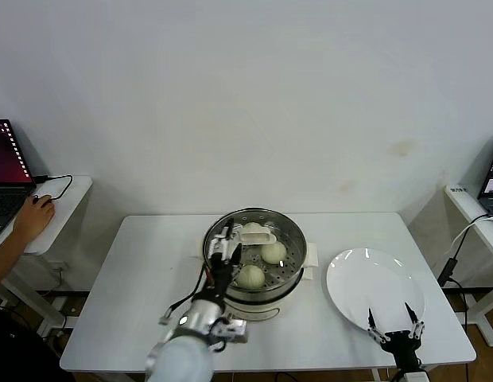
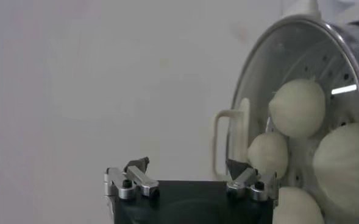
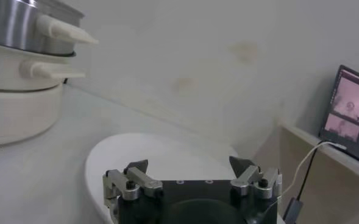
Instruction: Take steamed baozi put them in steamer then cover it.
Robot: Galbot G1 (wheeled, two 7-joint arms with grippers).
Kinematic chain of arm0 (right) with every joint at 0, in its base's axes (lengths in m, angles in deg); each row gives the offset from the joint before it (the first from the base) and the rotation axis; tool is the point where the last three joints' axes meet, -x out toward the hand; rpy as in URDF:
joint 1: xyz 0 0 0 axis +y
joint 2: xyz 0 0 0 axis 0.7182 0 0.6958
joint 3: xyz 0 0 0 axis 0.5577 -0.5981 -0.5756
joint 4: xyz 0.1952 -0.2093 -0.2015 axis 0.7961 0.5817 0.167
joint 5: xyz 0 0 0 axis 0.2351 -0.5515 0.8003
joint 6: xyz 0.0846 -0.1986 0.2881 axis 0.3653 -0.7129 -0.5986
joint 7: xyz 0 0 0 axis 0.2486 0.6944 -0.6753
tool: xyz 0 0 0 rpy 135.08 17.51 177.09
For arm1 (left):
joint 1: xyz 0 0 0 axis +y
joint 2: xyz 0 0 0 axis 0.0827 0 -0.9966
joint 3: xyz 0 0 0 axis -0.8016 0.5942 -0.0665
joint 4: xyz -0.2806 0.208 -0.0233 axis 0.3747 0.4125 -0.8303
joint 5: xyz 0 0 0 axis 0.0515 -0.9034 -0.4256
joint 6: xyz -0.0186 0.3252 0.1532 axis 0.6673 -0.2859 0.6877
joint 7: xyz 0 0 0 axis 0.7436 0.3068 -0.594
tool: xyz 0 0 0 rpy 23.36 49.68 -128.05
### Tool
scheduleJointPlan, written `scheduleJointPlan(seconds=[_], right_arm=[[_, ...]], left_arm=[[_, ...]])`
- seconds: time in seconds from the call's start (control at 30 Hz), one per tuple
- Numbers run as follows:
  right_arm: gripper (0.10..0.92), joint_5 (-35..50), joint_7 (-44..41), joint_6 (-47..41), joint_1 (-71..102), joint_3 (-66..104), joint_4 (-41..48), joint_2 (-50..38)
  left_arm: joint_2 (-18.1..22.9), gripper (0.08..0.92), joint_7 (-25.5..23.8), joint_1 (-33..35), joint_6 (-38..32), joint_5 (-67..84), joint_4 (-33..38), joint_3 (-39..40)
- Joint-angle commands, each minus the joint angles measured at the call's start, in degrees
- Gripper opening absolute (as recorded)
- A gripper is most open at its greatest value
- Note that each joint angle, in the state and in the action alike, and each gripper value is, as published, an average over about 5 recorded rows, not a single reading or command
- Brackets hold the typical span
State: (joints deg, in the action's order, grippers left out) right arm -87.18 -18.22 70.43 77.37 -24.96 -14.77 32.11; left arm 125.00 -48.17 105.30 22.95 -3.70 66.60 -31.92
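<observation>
The steamer [image 1: 288, 280] stands mid-table on its cream base [image 3: 8, 103]. The glass cover [image 1: 290, 239] lies on it, its cream handle [image 1: 258, 235] at the centre. Several baozi show through the glass, among them one [image 1: 273, 252] and another [image 1: 250, 276]. In the left wrist view the cover's rim [image 2: 252, 73], its handle [image 2: 225, 143] and a baozi [image 2: 298, 108] are close. My left gripper [image 1: 225, 253] [image 2: 188, 165] is open at the cover's left edge and holds nothing. My right gripper [image 1: 396, 325] [image 3: 188, 165] is open over the near edge of the plate.
A white plate [image 1: 374, 286] [image 3: 161, 155] with nothing on it lies right of the steamer. At the far left a person's hand [image 1: 36, 215] rests by a laptop [image 1: 6, 179] on a side table. Another screen [image 3: 351, 112] and cable stand at the far right.
</observation>
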Motion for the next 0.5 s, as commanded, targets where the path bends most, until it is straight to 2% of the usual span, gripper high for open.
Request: scheduleJointPlan(seconds=[0.03,0.13,0.3,0.5], right_arm=[[0.823,2.11,-0.20,0.16,0.52,-0.43,-0.52,-1.69],[0.823,4.82,-0.21,0.71,1.88,-0.76,-1.04,-3.58],[0.822,9.91,-0.28,2.54,5.83,-1.26,-2.91,-6.42],[0.823,13.27,-0.94,3.13,9.98,-3.97,-4.82,-6.69]], left_arm=[[-1.54,0.822,18.64,25.52,-28.48,57.53,5.70,-29.45],[-0.58,0.823,19.20,29.76,-30.87,66.64,3.83,-31.65],[0.16,0.823,20.31,34.78,-32.81,86.28,4.04,-29.74],[1.72,0.823,21.16,38.78,-36.20,89.62,1.16,-26.80]])
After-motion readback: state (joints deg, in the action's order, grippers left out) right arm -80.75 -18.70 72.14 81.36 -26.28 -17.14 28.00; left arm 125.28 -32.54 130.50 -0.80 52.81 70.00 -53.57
